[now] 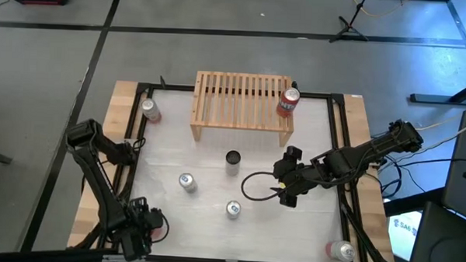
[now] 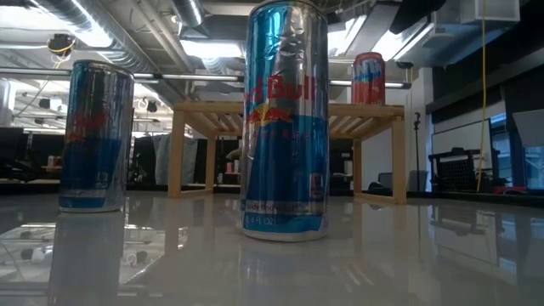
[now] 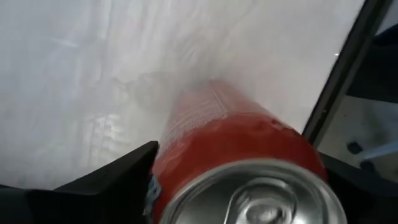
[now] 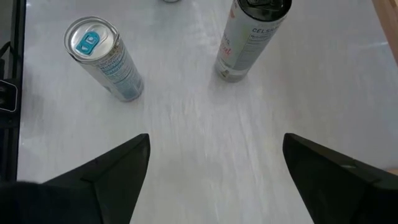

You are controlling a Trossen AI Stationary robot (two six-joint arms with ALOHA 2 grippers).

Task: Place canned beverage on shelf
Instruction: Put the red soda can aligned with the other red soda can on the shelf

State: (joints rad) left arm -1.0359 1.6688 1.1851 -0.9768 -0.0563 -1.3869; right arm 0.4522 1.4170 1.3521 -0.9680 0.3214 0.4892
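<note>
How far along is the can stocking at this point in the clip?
Done: one red can stands on the shelf at its right end. Under way: the left gripper, at the table's near-left corner, is closing on another red can. The right gripper hovers open and empty over the table. Left: several cans on the table, including a blue can and a black-topped can.

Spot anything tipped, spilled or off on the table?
Nothing stands out. The red can stands upright on the light-wood slatted shelf, at its right end; the cans on the white table look upright, and no spill shows.
</note>
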